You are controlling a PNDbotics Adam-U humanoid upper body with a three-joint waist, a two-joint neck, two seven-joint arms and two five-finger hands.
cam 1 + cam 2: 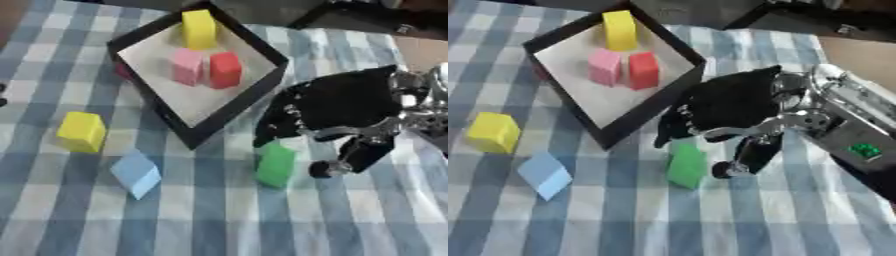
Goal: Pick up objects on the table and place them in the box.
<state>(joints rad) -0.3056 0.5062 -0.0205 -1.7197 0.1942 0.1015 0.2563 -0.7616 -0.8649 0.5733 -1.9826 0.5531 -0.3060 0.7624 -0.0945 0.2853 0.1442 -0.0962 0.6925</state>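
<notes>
Fingers (278, 125) of the right hand (337, 107) curl down over the green block (276, 165) at centre frame, thumb beside it — whether they grip it, I cannot tell. Three matte blocks sit in the black-walled box (232, 111), upper centre; a yellow block (81, 131) and pale-blue block (136, 173) wait lower left on checked cloth (210, 220).

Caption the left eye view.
Right hand reaching down over green block beside black box holding three blocks.
</notes>
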